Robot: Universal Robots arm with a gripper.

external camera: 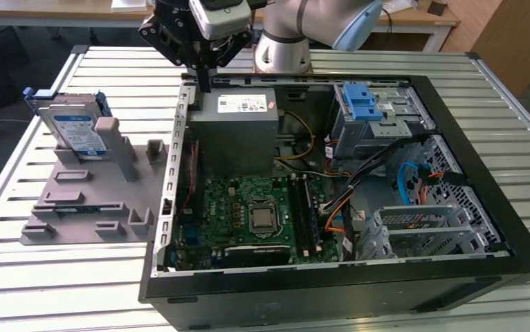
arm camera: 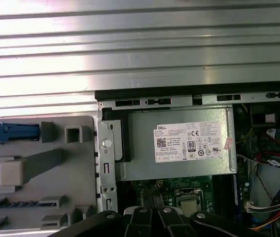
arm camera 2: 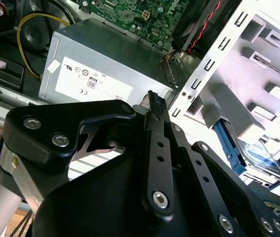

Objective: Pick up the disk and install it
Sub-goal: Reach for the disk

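The claw [external camera: 204,81], clenched on nothing, hangs over the grey power-supply box [external camera: 237,131], while the disk [external camera: 73,131] stands upright in its holder [external camera: 90,200].

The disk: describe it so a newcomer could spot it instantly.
Beside the open computer case, on the exterior view's left, lies a grey fixture. The disk stands on edge at its far end: a flat silver slab with white-and-blue label and blue rails, unlike the grey posts around it.

Robotics lab: slatted metal bench [external camera: 62,277], opened computer case [external camera: 339,299].
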